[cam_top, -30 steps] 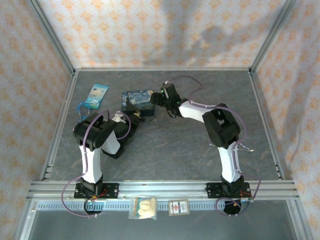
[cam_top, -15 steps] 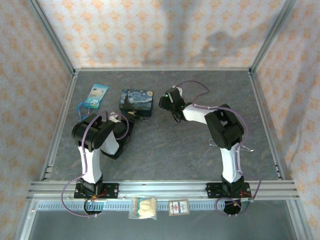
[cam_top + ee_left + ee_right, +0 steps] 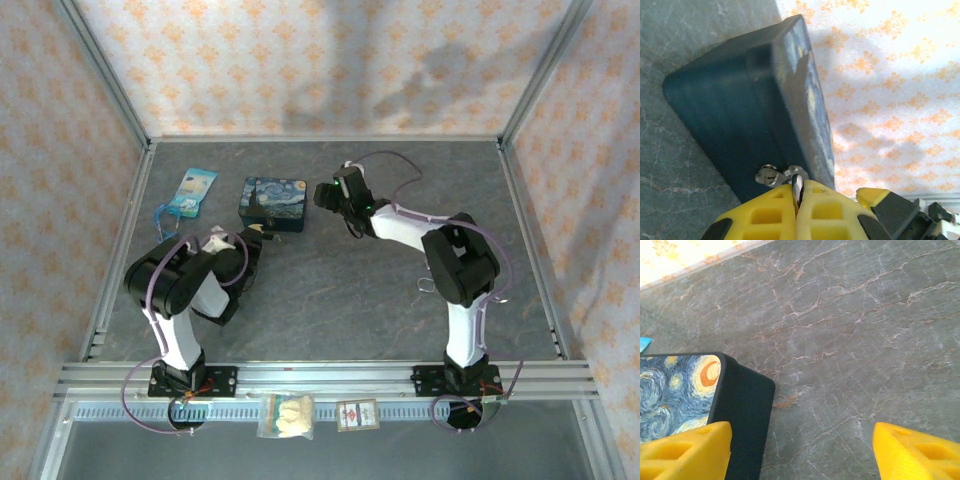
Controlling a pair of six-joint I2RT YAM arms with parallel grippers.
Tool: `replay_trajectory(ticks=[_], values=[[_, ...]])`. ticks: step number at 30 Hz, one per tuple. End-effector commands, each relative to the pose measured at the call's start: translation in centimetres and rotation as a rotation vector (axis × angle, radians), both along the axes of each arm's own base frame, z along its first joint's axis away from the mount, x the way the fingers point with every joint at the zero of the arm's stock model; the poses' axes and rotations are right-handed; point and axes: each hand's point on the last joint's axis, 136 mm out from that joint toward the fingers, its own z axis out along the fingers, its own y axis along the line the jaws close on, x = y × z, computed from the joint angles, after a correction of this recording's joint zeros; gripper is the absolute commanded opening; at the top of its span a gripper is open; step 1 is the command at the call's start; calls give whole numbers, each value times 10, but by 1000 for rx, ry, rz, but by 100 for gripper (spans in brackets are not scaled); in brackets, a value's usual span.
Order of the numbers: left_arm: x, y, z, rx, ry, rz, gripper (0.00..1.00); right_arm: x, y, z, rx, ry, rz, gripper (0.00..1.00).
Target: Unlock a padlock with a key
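1. Here, the left jaws are clamped together on the key [image 3: 771, 176], a small silvery piece held just beside the dark side wall of the painted blue tin [image 3: 275, 203].
2. From above, those jaws meet the tin at its 7 o'clock corner.
3. The right jaws stand wide apart at the tin's 3 o'clock, gripping nothing; in the wrist view one yellow finger [image 3: 685, 450] overlaps the tin's corner.
4. A blue packet [image 3: 195, 190] lies on the grey bench [image 3: 350, 290], at the tin's 9 o'clock.
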Motion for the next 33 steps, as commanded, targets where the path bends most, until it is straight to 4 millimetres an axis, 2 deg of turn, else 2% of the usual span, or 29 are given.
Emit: replay_trajectory(ticks=[1,4,8,9,13,17,21,23,28,33], values=[[-4,-12,10,57,5,-107,0,-5,-15,19,-85,-46,-14,74],[-8,-27,9,127,50,-217,0,-9,-31,20,-158,-58,-38,76],[-16,-42,11,202,97,-336,0,-16,-51,23,-246,-73,-75,88],[-18,-46,11,223,114,-364,0,-18,-57,25,-265,-80,-87,94],[-31,-58,8,366,187,-447,0,-26,-74,26,-322,-92,-120,100],[-46,-60,4,497,239,-473,0,-30,-81,23,-353,-91,-130,100],[-54,-65,-5,501,264,-513,0,-30,-87,25,-355,-108,-160,100],[-56,-76,-10,511,270,-554,0,-29,-89,29,-357,-120,-175,100],[-53,-103,-26,528,292,-637,0,-29,-96,36,-379,-150,-202,100],[-45,-110,-40,513,304,-642,0,-32,-107,35,-394,-168,-231,100]])
